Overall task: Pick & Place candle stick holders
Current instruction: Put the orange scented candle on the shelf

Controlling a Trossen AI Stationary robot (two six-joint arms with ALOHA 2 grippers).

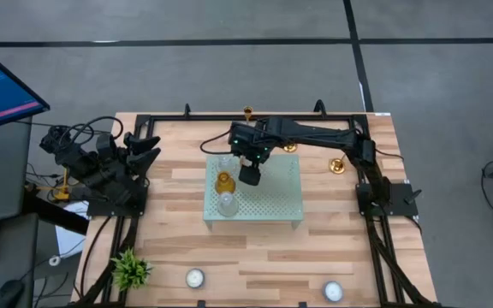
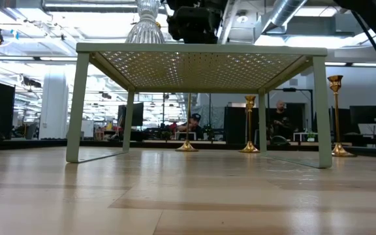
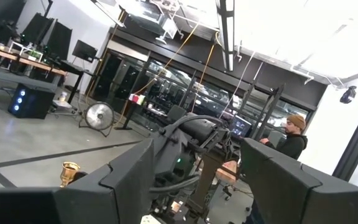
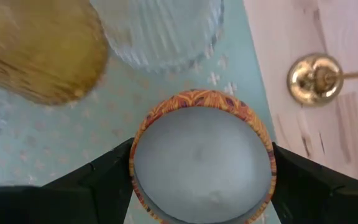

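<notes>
high view: straight down on the whole wooden surface [image 1: 255, 248], both arms in frame
low view: at surface height, level under the pale green rack [image 2: 201, 49] into the room
left wrist view: aimed off the surface at the room
right wrist view: close above the rack
shared: rack and gold candle stick holders [image 2: 250, 124] in high and low views

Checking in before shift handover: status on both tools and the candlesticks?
Right tool over the perforated stand, closed on a round patterned tin. Left tool parked at table edge, open. Gold candlesticks untouched behind the stand.
</notes>
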